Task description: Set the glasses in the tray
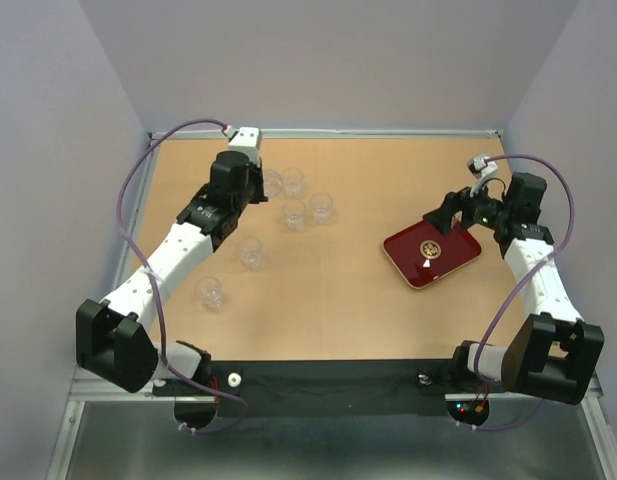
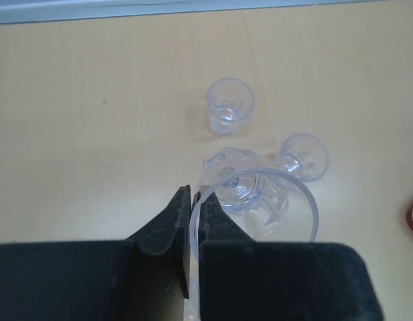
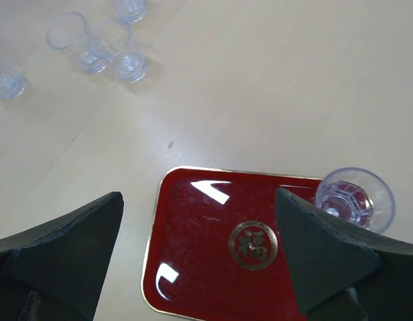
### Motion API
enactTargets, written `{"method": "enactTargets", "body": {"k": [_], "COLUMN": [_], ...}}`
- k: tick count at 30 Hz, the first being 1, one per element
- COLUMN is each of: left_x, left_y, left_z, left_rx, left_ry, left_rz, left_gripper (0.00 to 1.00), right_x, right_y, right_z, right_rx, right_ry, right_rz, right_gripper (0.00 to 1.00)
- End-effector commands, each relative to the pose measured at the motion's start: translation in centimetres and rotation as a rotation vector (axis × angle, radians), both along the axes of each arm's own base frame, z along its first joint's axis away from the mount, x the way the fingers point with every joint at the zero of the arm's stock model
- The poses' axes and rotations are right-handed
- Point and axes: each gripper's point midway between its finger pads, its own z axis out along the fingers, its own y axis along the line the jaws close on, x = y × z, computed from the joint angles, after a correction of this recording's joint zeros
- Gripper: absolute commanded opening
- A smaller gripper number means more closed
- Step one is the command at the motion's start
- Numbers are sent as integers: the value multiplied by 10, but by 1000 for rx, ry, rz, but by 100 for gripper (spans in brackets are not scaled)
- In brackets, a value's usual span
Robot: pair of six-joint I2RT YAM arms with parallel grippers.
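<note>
Left end effector [image 2: 193, 204] tight on the rim of one glass [image 2: 260, 200]

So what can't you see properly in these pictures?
- Top view: the right gripper covers the lone glass near the tray.
- Right wrist view: a finger hides the tray's corner, so it's unclear whether the lone glass stands inside the rim.
- Left wrist view: the left gripper blocks the bottom of the held glass, and the tray is cut off at the right edge.
</note>
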Motion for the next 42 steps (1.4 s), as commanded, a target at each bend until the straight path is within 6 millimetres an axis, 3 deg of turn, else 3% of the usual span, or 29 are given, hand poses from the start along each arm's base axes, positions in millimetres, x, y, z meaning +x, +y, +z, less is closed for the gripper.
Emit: {"method": "enactTargets", "body": {"k": [1, 7, 11, 12, 14, 15, 17, 18, 19, 20, 21, 23, 25, 26, 27, 28, 30, 35, 42], "left_x": [-15, -41, -49, -46, -46, -46, -44, -46, -42, -42, -44, -40, -41, -39, -39, -40, -42, -51, -53], "left_y": [-39, -109, -153, -166, -187, -202, -224, -240, -251, -260, -274, -292, -310, -317, -324, -333, -343, -357, -354], "left_z": [5, 17, 14, 0, 4, -11, -7, -23, -14, -18, -35, -28, -50, -45, -61, -57, -75, -93, -119], "left_rx": [-54, -185, -221, -209, -216, -208, -223, -212, -226, -227, -214, -235, -219, -229, -217, -222, -208, -187, -116], "left_ry": [-22, -39, -8, 23, 21, 59, 63, 100, 86, 95, 131, 126, 173, 171, 203, 197, 234, 276, 305], "left_rz": [-116, -272, -379, -398, -432, -469, -515, -546, -563, -576, -597, -620, -643, -651, -656, -667, -679, -696, -655], "left_gripper": [0, 0, 0, 0, 0, 0, 0, 0, 0, 0, 0, 0, 0, 0, 0, 0, 0, 0, 0], "right_x": [-14, -29, -20, -12, -6, -3, -1, 2, 4, 6, 9, 11, 11, 11, 11, 11, 11, 11, 10], "right_y": [17, 31, 20, 10, 0, -6, -15, -20, -25, -29, -36, -45, -50, -51, -53, -54, -56, -56, -54], "right_z": [14, 24, 26, 27, 27, 25, 26, 24, 25, 24, 23, 24, 24, 25, 26, 25, 26, 24, 26], "right_rx": [35, 72, 25, -5, -20, -31, -29, -33, -28, -31, -45, -48, -50, -47, -47, -46, -45, -40, -40], "right_ry": [-85, -121, -128, -125, -116, -106, -99, -89, -83, -78, -76, -76, -77, -76, -82, -80, -81, -75, -85], "right_rz": [135, 227, 146, 84, 23, -18, -58, -86, -114, -137, -175, -215, -237, -242, -249, -254, -261, -261, -245], "right_gripper": [100, 100, 100, 100, 100, 100, 100, 100, 100, 100, 100, 100, 100, 100, 100, 100, 100, 100, 100]}}
